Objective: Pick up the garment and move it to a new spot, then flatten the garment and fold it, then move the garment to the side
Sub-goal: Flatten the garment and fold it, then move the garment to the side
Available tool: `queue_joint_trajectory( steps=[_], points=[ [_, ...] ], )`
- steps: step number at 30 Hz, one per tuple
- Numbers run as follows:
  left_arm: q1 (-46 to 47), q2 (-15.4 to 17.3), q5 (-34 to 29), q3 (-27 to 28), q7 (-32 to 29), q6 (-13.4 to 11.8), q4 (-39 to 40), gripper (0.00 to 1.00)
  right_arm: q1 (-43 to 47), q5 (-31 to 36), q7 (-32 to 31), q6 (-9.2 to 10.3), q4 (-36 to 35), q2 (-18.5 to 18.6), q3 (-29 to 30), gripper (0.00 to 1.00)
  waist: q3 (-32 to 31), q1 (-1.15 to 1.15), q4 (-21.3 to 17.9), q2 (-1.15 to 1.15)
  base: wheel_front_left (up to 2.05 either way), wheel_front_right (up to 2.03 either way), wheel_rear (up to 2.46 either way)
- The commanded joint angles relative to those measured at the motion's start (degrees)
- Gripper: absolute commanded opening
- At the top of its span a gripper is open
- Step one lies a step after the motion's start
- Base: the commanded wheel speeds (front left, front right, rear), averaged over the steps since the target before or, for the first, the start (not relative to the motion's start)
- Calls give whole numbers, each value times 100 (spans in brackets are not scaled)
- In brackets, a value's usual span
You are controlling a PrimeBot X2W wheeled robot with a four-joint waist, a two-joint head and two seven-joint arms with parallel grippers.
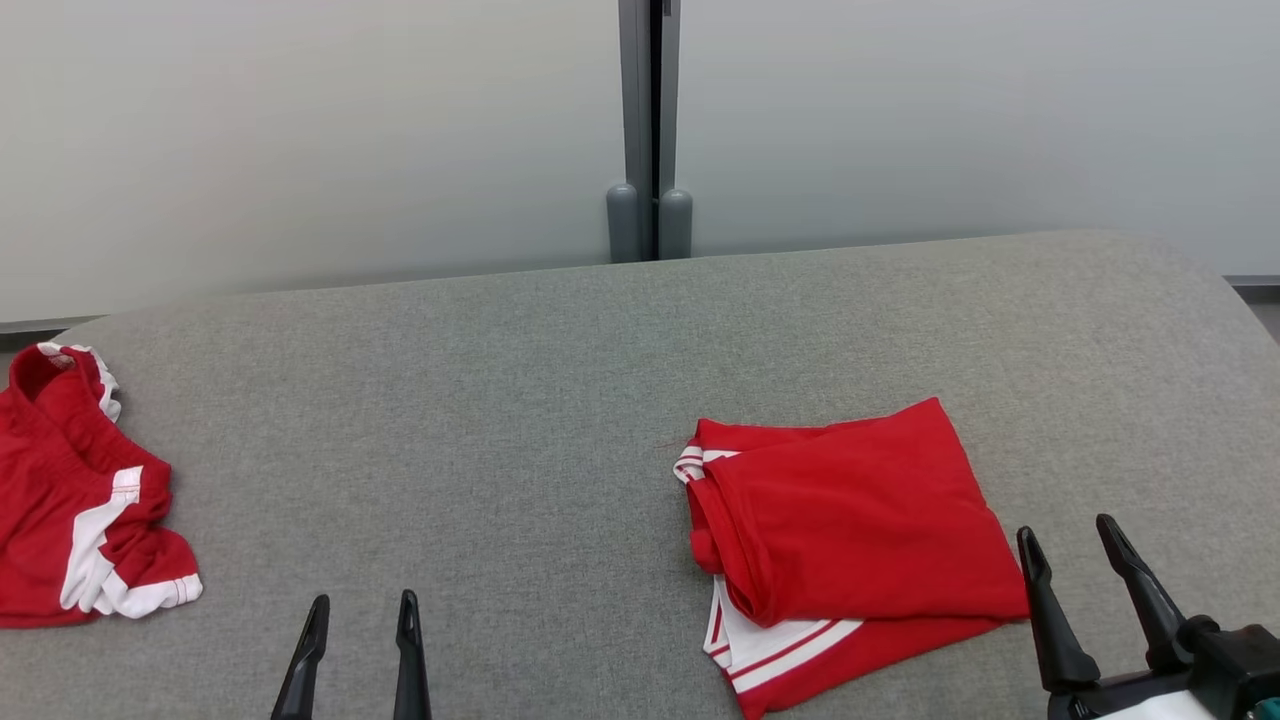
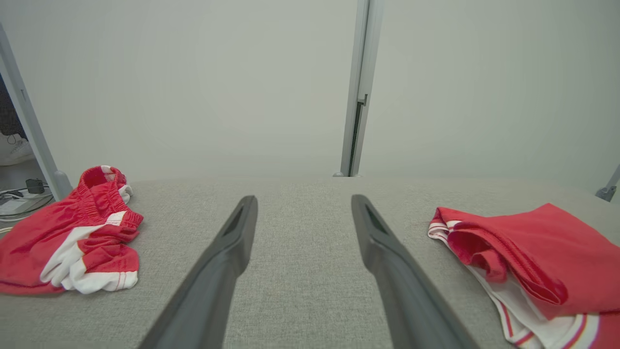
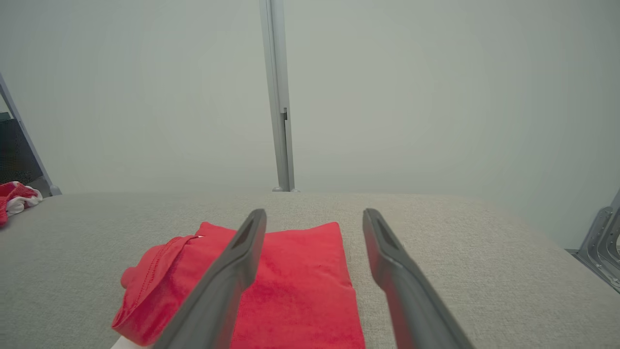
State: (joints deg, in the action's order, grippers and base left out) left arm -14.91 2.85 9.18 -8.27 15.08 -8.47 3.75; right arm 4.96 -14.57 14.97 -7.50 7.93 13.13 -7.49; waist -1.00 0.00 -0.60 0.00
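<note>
Bright, soft, even light fills my views; the garment (image 1: pixel 850 520) casts only a faint shadow. My wrist cameras bend lines near edges.

A wide bare stretch of grey table (image 1: pixel 480 400) lies between the folded red shirt (image 1: pixel 850 520) on the right and the crumpled red shorts (image 1: pixel 70 500) at the left edge; a hand could pass there. Right of the shirt the table is bare too. A pale wall (image 1: pixel 300 130) and grey post (image 1: pixel 635 100) close the far side.
</note>
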Motion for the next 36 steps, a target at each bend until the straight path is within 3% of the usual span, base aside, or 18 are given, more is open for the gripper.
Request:
queue_joint_trajectory(
  steps=[1,16,22,27,33,36],
  points=[
    [-47,13,-16,36,11,-9,-24,100,37,-26,27,3,-51,-44,26,100,-18,0,-10,0,0,0,0],
    [-7,13,-214,-5,11,3,-68,100,46,11,30,3,-8,-138,-3,100,-35,0,133,0,0,0,0],
    [130,12,-312,-130,11,40,-86,100,-311,-283,21,3,474,-31,-210,100,167,0,225,0,0,0,0],
    [478,13,-418,-399,11,168,-131,100,-1263,-1041,-146,2,1373,434,-648,100,669,0,362,0,0,0,0],
    [999,13,-449,-642,11,186,-159,100,-2288,-2800,-1598,2,1848,1346,-1283,100,1290,0,518,0,0,0,0],
    [1194,13,-364,-725,11,171,-75,100,-2586,-3154,-2057,2,1918,1841,-1531,100,1493,0,588,0,0,0,0]
  ],
)
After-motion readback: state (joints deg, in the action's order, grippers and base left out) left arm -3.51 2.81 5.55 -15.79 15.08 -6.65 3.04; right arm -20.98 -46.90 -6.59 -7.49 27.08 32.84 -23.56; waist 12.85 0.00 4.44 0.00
